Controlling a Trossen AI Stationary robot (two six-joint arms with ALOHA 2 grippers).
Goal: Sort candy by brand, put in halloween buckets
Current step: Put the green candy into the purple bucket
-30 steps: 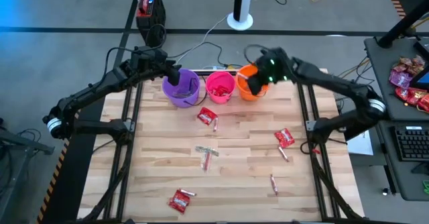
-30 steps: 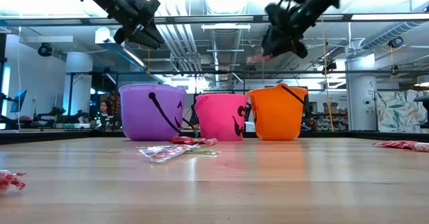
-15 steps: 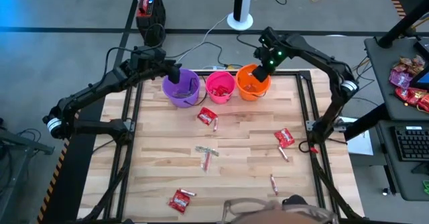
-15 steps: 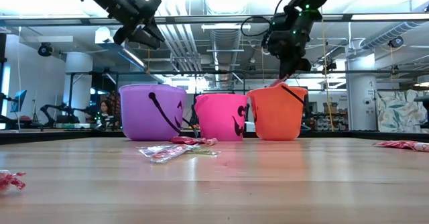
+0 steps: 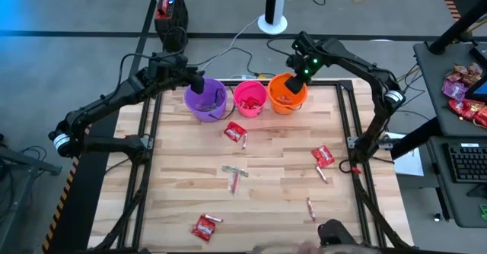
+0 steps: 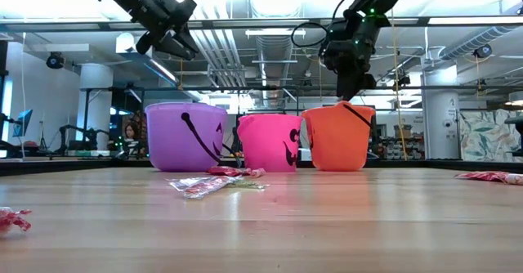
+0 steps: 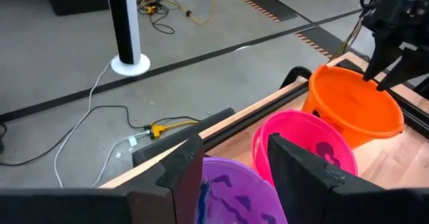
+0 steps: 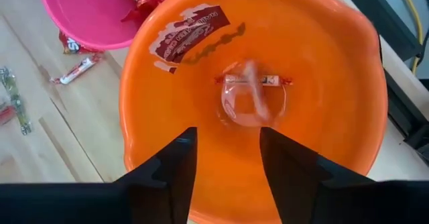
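Over the orange bucket (image 5: 287,96) at the surface's far edge, the right claw (image 8: 226,158), now steadied, hangs spread and empty, its pink-white stick (image 8: 253,80) dropped inside, so another candy can be fetched.

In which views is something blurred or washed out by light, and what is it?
Right wrist view: a pink-white stick inside the orange bucket is smeared by motion blur. Low view: bright ceiling light washes out the top of the picture behind the left gripper. High view: a blue glare colours the top-left corner.

Grey floor (image 5: 76,11), ceiling pipes (image 6: 237,52)
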